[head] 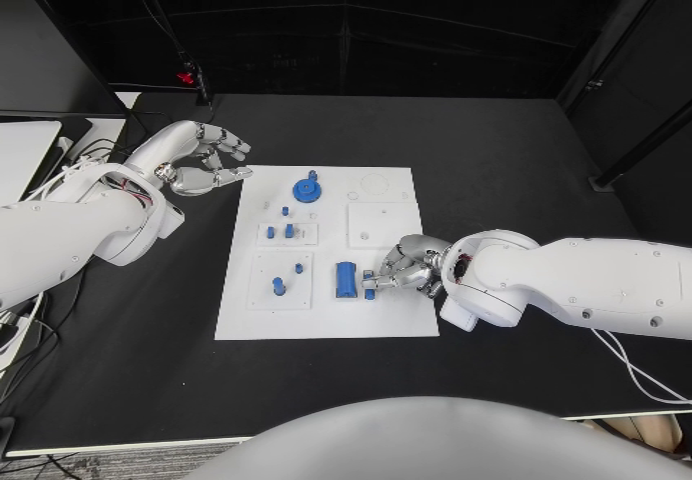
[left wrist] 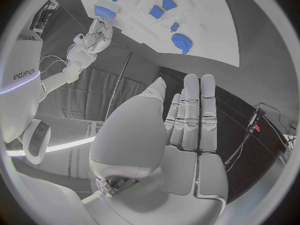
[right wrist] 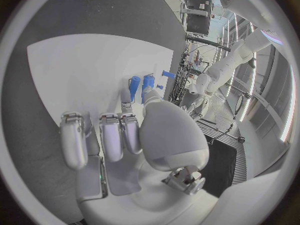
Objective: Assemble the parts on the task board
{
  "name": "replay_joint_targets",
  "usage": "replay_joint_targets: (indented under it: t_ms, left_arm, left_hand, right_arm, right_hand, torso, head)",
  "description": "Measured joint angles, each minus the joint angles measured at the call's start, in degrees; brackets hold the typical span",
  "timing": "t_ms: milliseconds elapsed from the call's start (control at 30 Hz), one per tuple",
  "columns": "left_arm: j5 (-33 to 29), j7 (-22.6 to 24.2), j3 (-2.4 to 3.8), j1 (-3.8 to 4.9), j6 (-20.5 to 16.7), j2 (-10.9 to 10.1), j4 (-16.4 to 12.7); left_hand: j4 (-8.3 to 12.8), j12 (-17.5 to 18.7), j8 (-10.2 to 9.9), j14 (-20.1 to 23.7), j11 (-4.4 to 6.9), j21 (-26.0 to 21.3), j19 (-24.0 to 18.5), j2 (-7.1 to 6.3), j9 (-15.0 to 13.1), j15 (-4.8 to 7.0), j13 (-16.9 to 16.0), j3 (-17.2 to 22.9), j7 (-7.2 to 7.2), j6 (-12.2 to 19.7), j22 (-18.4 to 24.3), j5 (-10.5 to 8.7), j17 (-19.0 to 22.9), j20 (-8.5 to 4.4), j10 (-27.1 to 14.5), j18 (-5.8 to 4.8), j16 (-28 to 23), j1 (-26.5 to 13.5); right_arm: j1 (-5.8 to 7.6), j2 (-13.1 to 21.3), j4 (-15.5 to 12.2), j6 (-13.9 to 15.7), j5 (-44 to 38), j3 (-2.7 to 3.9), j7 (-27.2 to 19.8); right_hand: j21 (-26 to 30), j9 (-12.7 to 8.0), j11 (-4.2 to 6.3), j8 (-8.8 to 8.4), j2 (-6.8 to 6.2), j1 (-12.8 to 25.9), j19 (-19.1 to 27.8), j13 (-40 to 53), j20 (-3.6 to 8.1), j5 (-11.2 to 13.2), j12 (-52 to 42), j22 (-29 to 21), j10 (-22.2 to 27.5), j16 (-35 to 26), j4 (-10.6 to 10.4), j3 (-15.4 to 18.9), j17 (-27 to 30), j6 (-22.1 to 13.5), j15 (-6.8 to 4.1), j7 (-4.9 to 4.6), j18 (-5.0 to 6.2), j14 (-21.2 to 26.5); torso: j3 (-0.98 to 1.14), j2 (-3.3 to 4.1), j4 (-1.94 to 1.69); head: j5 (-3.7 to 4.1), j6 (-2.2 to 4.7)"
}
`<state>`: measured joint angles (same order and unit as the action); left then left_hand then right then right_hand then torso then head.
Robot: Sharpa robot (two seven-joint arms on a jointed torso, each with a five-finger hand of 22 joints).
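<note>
on the black table (head: pixel 505 150) in front of you lies the white task board (head: pixel 329 255), with the blue parts spread across it. near its far edge you can see a round blue gear-like part (head: pixel 306 189), and below it a few small blue pegs (head: pixel 289 231) standing in square plates. a longer blue block (head: pixel 346 279) lies toward the near right of the board, and a small blue peg (head: pixel 278 286) stands in the plate to its left.

your right hand (head: pixel 402 268) is down on the board just beside that block, fingers curled in close to a small blue piece (head: pixel 369 294) at its fingertips; you cannot tell whether the piece is actually pinched. your left hand (head: pixel 206 157) hangs off the board, past its far left corner, over bare table, holding nothing; in the left wrist view its fingers (left wrist: pixel 192 116) are straight and lie side by side.
</note>
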<state>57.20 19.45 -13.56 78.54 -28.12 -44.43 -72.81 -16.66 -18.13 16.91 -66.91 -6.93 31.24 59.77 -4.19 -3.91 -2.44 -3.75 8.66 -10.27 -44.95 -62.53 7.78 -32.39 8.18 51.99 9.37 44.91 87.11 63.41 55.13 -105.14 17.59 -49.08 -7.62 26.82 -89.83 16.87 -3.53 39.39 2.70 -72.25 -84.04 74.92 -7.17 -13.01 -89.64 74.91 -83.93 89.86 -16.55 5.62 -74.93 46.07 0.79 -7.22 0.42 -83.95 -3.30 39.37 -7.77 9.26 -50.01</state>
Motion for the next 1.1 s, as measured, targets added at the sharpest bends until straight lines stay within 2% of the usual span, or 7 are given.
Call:
replay_joint_targets:
  t_ms: [167,233,333,433,567,667,1100]
  left_arm:
    - [0.0,0.0,0.00,-0.04,0.0,0.0,0.0]
    - [0.0,0.0,0.00,-0.05,0.0,0.0,0.0]
    - [0.0,0.0,0.00,-0.08,0.0,0.0,0.1]
    - [0.0,0.0,0.00,-0.12,0.1,0.0,0.1]
    - [0.0,0.0,0.00,-0.14,0.1,0.0,0.1]
    - [0.0,0.0,0.00,-0.16,0.1,0.0,0.1]
    - [0.0,-0.1,0.00,-0.18,0.1,0.0,0.1]
  left_hand:
    - [0.0,0.0,0.0,0.0,0.00,0.0,0.0,0.00,0.0,0.00,0.0,0.0,0.00,0.0,0.0,0.00,0.0,0.00,0.0,0.00,0.0,0.0]
    - [0.0,0.0,0.0,0.0,0.00,0.0,0.0,0.00,0.0,0.00,0.0,0.0,0.00,0.0,0.0,0.00,0.0,0.00,0.0,0.00,0.0,0.0]
    - [0.0,0.0,0.0,0.0,0.00,0.0,0.0,0.00,0.0,0.00,0.0,0.0,0.00,0.0,0.0,-0.01,0.0,0.00,0.0,0.00,0.0,0.0]
    - [0.0,0.0,0.0,0.0,0.00,0.0,0.0,0.00,0.0,0.00,0.0,0.0,0.00,0.0,0.0,-0.01,0.0,0.00,0.0,0.00,0.0,0.0]
    - [0.0,0.0,0.0,0.0,0.00,0.0,0.0,0.00,0.0,0.00,0.0,0.0,0.00,0.0,0.0,-0.01,0.0,0.00,0.0,0.00,0.0,0.0]
    - [0.0,0.0,0.0,0.0,0.00,0.0,0.0,0.00,0.0,0.00,0.0,0.0,0.00,0.0,-0.1,-0.01,0.0,0.00,0.0,0.00,0.0,0.0]
    - [0.0,0.0,0.0,0.0,0.00,0.0,0.0,0.00,0.0,0.00,0.0,0.0,0.00,0.0,-0.1,-0.01,0.0,0.00,0.0,0.00,0.0,0.0]
  right_arm:
    - [0.00,0.6,-0.6,-0.6,-0.8,-0.01,0.8]
    - [0.00,0.8,-0.7,-1.2,-1.1,-0.02,1.2]
    - [0.00,0.9,-0.9,-2.1,-1.5,-0.03,1.7]
    - [0.00,0.9,-1.0,-2.9,-1.7,-0.03,2.1]
    - [-0.01,0.8,-0.8,-3.7,-2.0,-0.03,2.6]
    - [-0.01,0.6,-0.6,-4.1,-2.2,-0.03,2.9]
    - [-0.01,-0.6,0.6,-4.4,-2.7,-0.03,3.9]
  right_hand:
    - [0.0,3.8,1.20,5.73,0.93,1.4,0.1,0.0,1.11,8.9,0.0,0.0,-0.2,0.0,0.0,2.9,0.0,0.6,-1.25,1.51,0.00,0.0]
    - [0.0,5.1,1.69,7.43,0.93,1.4,0.1,0.0,1.28,9.9,0.0,0.0,0.0,0.0,-0.1,3.9,0.0,0.4,-1.56,1.70,-0.01,-0.1]
    - [0.0,6.4,1.81,8.92,0.93,1.4,-0.1,0.0,1.76,9.9,0.0,0.0,0.0,0.0,-0.1,4.6,0.0,0.1,-1.85,2.01,0.00,0.0]
    - [0.0,7.0,1.99,9.49,0.93,1.4,-0.1,0.0,1.76,9.9,0.0,0.0,-0.2,0.0,0.0,4.7,0.0,-0.1,-1.85,2.14,0.00,0.0]
    - [0.0,7.7,2.22,10.15,1.80,0.5,0.1,0.0,1.95,9.9,0.0,0.0,0.0,0.0,0.1,4.8,0.0,-0.3,-2.05,2.33,-0.01,-0.2]
    - [0.0,8.2,2.22,10.52,2.54,-0.2,0.1,0.0,1.95,9.9,0.0,0.0,0.0,0.0,0.1,4.8,0.0,-0.5,-2.25,2.51,0.00,0.0]
    - [0.0,9.7,2.62,11.43,3.74,-3.7,0.1,0.2,2.34,9.6,-0.2,0.0,0.0,0.0,0.4,4.8,0.0,-0.8,-2.37,2.86,0.00,-0.1]
  torso:
    - [0.00,0.00,0.03]
    - [0.00,-0.01,0.04]
    - [0.00,-0.03,0.07]
    - [0.01,-0.03,0.08]
    - [0.01,-0.03,0.09]
    - [0.01,-0.03,0.08]
    - [0.01,0.01,0.00]
  head:
    - [0.01,0.00]
    - [0.02,0.00]
    - [0.16,0.00]
    - [0.27,-0.01]
    - [0.42,-0.01]
    - [0.48,0.00]
    - [0.49,0.00]
